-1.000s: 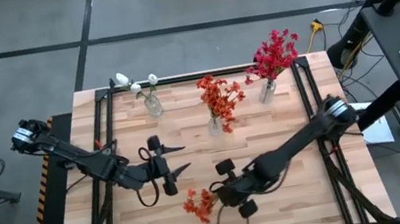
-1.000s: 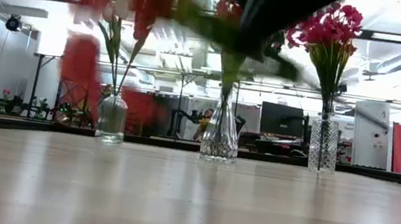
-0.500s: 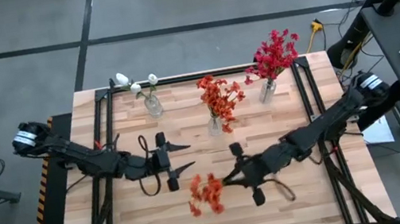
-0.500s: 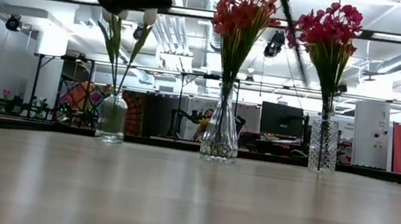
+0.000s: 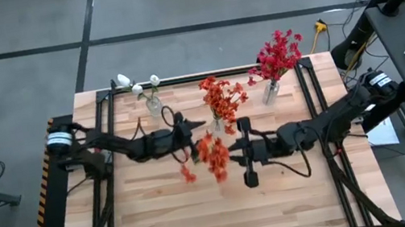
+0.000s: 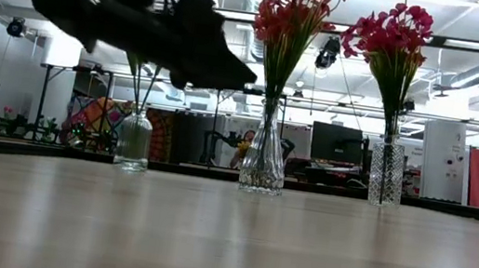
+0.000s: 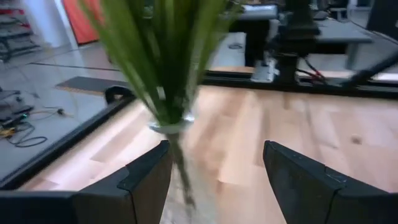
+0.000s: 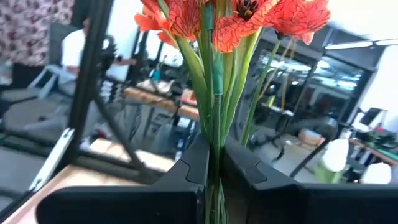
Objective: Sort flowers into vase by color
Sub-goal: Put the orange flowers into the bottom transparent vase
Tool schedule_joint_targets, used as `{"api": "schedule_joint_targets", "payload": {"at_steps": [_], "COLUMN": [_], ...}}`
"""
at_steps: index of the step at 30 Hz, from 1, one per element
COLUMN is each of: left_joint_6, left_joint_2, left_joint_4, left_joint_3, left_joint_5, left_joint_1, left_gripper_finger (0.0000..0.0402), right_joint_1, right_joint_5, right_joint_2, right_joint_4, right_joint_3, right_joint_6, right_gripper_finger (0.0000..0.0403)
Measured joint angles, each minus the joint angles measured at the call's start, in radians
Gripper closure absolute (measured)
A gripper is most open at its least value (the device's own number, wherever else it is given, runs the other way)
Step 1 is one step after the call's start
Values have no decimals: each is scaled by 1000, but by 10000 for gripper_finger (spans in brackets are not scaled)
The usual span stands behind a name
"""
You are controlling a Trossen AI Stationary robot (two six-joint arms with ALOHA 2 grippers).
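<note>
My right gripper [image 5: 235,155] is shut on an orange flower spray [image 5: 213,154] over the middle of the table, just nearer than the middle vase [image 5: 217,127], which holds orange blooms. My left gripper [image 5: 198,125] is open, hovers left of that vase and points at it. In the left wrist view its fingers [image 7: 143,180] stand apart with the vase neck and green stems [image 7: 168,121] beyond them, touching nothing. White blooms stand in the left vase [image 5: 154,106] and red blooms in the right vase [image 5: 270,91]. All three vases rest on their bases near the far edge. My right gripper [image 8: 214,149] pinches the bundle of green stems [image 8: 214,127] a little below the orange blooms [image 8: 242,15], between its two fingers. The fingers come level from the table's right and lie across the stems. The spray is lifted clear, blooms above the fingers.
In the low view the three vases [image 6: 264,156] line the far edge, and my left gripper [image 6: 187,42] hangs dark above the bare wooden tabletop [image 6: 224,245]. Black frame rails [image 5: 106,145] run along both sides of the table. Cables and a desk lie off to the right.
My right gripper has risen from the near middle of the table and moved toward the far edge, carrying the orange spray off the table up beside the middle vase. My left gripper has moved right and toward the far edge, up to the middle vase.
</note>
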Motion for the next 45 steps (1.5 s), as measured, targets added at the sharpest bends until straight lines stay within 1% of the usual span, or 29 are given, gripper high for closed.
{"api": "schedule_joint_targets", "payload": {"at_steps": [2,5,6,14,20,31,42,45], "left_joint_6": [3,-6,-13,-19,-22,-26,-31,-31], "left_joint_2": [35,86,102,199,232,233,348,372], "left_joint_4": [44,83,83,83,98,117,292,333], "left_joint_3": [4,19,25,85,114,117,115,115], "left_joint_5": [25,116,120,138,138,139,139,155], "left_joint_1": [33,82,95,139,149,161,161,161], "left_gripper_finger": [166,166,166,166,165,120,119,119], "right_joint_1": [-17,-42,-52,-98,-102,-102,-102,-102], "right_joint_5": [-2,-10,-14,-17,-18,-18,-18,-17], "right_joint_2": [0,0,0,0,0,1,1,1], "right_joint_4": [32,84,95,96,87,62,69,85], "right_joint_3": [0,-7,-9,-15,-16,-16,-16,-16], "right_joint_6": [-8,-15,-14,-12,-23,-33,-37,-30], "right_gripper_finger": [384,384,384,384,384,384,384,384]}}
